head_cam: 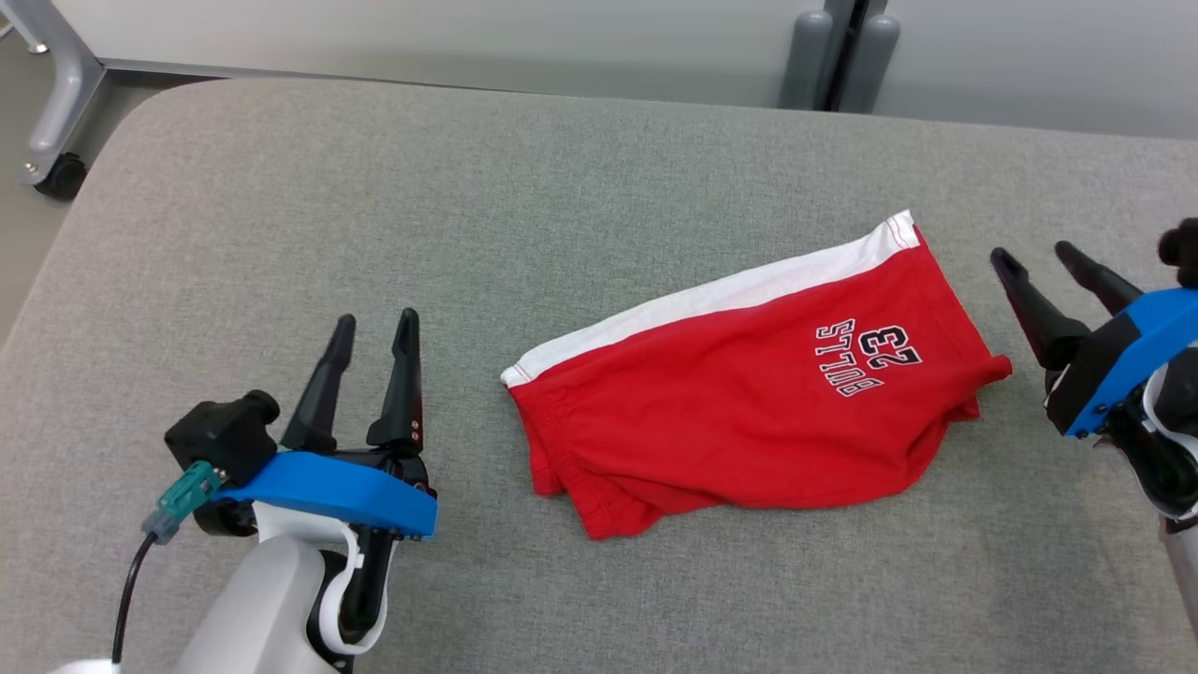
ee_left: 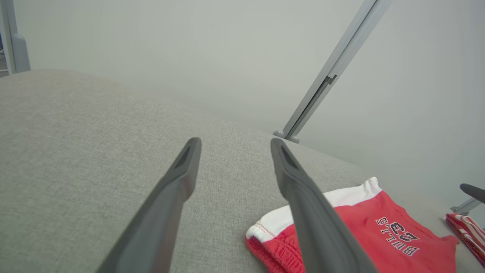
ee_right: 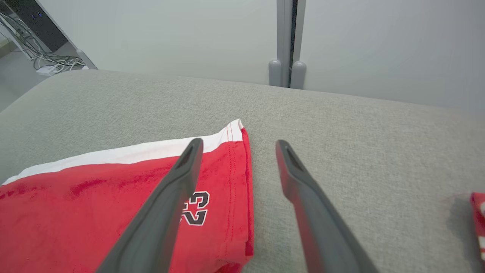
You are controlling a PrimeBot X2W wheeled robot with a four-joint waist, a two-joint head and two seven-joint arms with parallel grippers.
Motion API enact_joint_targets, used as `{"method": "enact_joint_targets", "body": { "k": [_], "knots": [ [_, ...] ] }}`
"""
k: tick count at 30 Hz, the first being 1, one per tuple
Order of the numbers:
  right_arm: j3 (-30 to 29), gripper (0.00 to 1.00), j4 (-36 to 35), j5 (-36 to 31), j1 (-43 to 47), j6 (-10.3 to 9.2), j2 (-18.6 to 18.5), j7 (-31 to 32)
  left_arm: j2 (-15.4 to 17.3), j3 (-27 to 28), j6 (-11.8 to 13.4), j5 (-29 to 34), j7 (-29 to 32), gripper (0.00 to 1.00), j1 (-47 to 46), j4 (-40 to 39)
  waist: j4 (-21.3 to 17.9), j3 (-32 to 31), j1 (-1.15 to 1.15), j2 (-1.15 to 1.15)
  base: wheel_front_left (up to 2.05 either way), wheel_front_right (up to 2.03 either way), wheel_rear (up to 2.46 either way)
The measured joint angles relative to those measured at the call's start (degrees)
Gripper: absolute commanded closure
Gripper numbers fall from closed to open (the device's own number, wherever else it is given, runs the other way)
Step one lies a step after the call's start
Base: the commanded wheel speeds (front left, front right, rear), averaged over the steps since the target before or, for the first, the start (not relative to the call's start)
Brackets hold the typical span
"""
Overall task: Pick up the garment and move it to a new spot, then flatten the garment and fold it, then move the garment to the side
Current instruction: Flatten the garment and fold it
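The garment point(head_cam: 749, 388) is a pair of red shorts with a white side stripe and "BULLS 23" printed on it, lying folded on the grey padded table point(head_cam: 524, 187). My left gripper point(head_cam: 376, 326) stands open to the garment's left, apart from it, with nothing between its fingers. My right gripper point(head_cam: 1034, 253) is open just past the garment's right edge, holding nothing. In the left wrist view the garment point(ee_left: 382, 231) lies to the lower right of the left gripper point(ee_left: 235, 144). In the right wrist view the right gripper point(ee_right: 238, 146) hovers over the garment's point(ee_right: 94, 197) hem edge.
A second red-and-white cloth point(ee_right: 478, 223) lies at the table's right edge, also seen as a cloth point(ee_left: 468, 231) in the left wrist view. Grey posts point(head_cam: 838, 56) stand behind the table, and a wheeled frame leg point(head_cam: 58, 112) is at the far left.
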Motion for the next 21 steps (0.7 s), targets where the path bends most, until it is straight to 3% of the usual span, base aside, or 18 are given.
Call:
{"method": "enact_joint_targets", "body": {
  "k": [5, 9, 21],
  "knots": [
    [-3.8, 0.0, 0.3, -3.2, 1.5, 0.0, 4.7, -2.5, -1.5, 4.9, -0.1, 12.9, 0.0, 0.0, 1.6, -3.5, -0.3, 1.3, 0.0, 0.0, 0.0, 0.0, 0.0],
    [-6.0, 0.0, 3.3, -6.2, 0.6, 0.0, 7.7, -2.5, -2.7, 7.8, -1.5, 19.0, 0.0, 0.0, 1.5, -3.9, -0.1, 2.7, 0.01, 0.0, 0.0, 0.0, 0.0],
    [-12.5, 0.0, 15.0, -20.4, -5.7, 0.0, 13.3, 2.2, -6.8, 11.2, -4.4, 23.3, 0.0, 0.0, 0.4, -2.9, 3.5, 5.9, 0.01, 0.0, 0.0, 0.0, 0.0]
  ]
}}
